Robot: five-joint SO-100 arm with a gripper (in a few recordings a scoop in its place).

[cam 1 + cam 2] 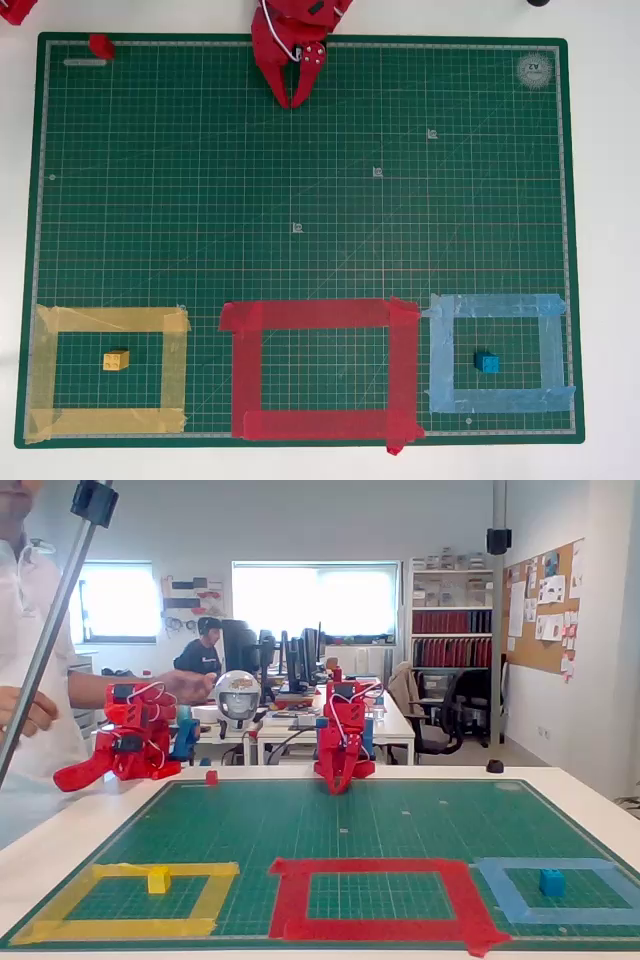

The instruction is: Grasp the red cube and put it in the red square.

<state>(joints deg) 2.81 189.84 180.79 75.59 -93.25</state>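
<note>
My gripper [297,100] sits at the far edge of the cutting mat [300,180], pointing down at it. The fingers are narrow, tips pinched together with nothing between them. In the fixed view the gripper [338,786] hangs just above the mat, red printed plastic with white cabling looped over it.

Mat: dark green, matte, fine pale grid, lying on a white table [605,250].

The red cube [101,45] is a small solid block at the mat's far left corner, well apart from my gripper. In the fixed view the red cube [211,776] sits at the mat's far edge, left of me.

The red square [320,370] is an outline of wide, slightly wrinkled red tape strips at the near edge, centre, its interior bare mat. Left of it is a yellow tape frame [108,375] with a yellow cube [116,360] inside; right of it is a light blue tape frame [500,352] holding a blue cube [487,362]. The open mat lies between me and the cube.

The fixed view adds a person in white [30,680] at the left, a metal pole [50,630], and an office with desks and monitors behind. The overhead view gives the true layout of the frames.
</note>
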